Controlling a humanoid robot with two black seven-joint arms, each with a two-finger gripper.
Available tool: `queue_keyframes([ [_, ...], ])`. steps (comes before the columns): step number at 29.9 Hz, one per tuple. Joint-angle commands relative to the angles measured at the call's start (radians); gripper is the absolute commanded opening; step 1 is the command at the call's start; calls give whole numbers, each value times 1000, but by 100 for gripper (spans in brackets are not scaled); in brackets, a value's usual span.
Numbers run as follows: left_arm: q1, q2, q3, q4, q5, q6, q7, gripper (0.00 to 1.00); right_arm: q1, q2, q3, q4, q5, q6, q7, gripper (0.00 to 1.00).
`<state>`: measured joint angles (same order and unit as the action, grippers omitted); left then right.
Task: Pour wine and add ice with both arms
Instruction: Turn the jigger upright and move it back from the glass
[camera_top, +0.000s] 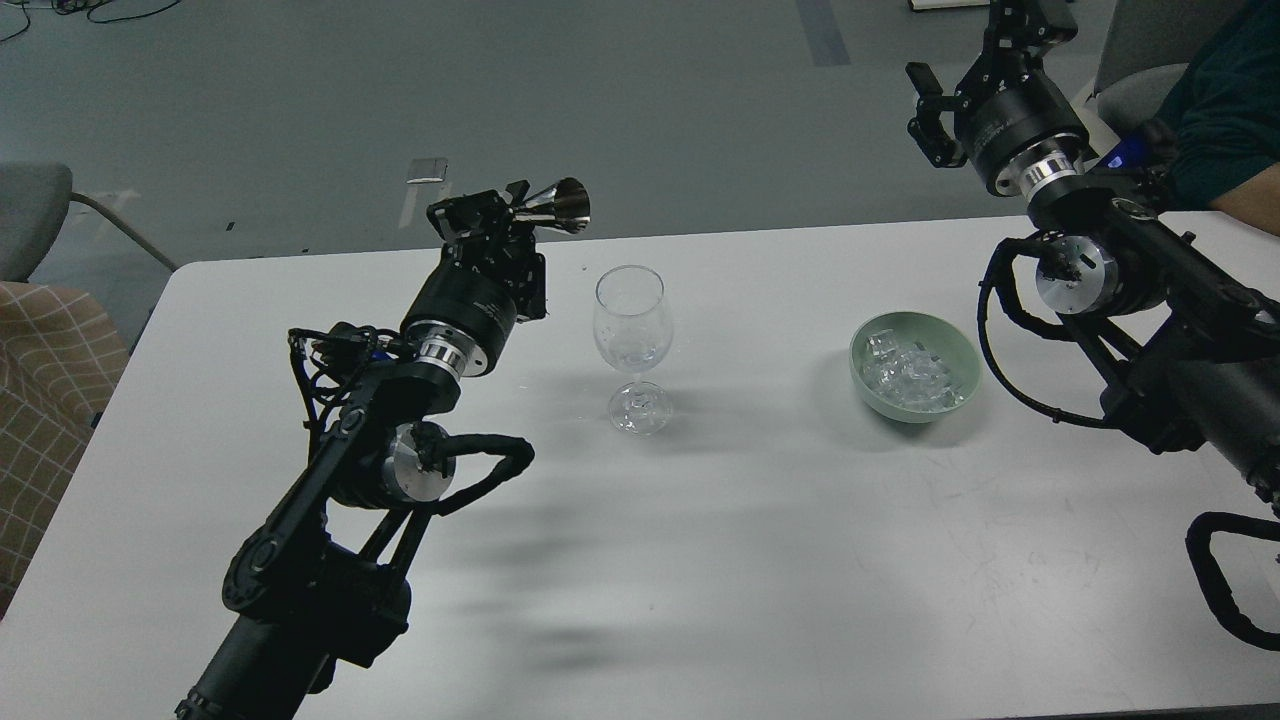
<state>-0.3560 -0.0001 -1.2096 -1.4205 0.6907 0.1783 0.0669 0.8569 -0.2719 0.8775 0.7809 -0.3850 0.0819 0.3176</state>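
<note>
A clear wine glass (631, 345) stands upright at the middle of the white table (700, 560). My left gripper (510, 215) is shut on a shiny metal jigger (553, 203), held on its side to the upper left of the glass, its mouth pointing right. A pale green bowl (960, 350) right of the glass holds a pile of clear ice cubes (908, 378). My right gripper (985, 50) is raised past the table's far right edge, above and behind the bowl, its fingers spread and empty.
A grey chair (35, 215) and a checked cloth (45, 400) stand off the table's left side. A person in dark clothing (1225, 110) sits at the far right. Grey floor lies beyond the table's far edge.
</note>
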Motion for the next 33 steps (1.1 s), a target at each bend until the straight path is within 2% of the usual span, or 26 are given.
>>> queue_keyframes([
  [1,6,0,-91,-40,-150,38,82,3,-4,-3,2,4,0,-2,0,100],
  [7,38,0,-205,-57,-365,113,108,3,-10,-3,2,4,0,-2,0,100],
  [11,92,0,-232,-58,-390,113,117,5,-10,-3,2,6,0,-10,0,100],
  [14,143,0,-283,-58,-434,112,146,7,-10,-3,2,6,0,-10,0,100],
  [17,184,0,-334,-58,-477,102,146,9,-10,-3,2,6,0,-11,0,100],
  [23,275,0,-403,-51,-522,-6,146,12,-12,2,0,6,0,-11,0,100],
  [33,299,0,-403,41,-533,-118,134,17,-12,-1,0,6,0,-13,0,100],
])
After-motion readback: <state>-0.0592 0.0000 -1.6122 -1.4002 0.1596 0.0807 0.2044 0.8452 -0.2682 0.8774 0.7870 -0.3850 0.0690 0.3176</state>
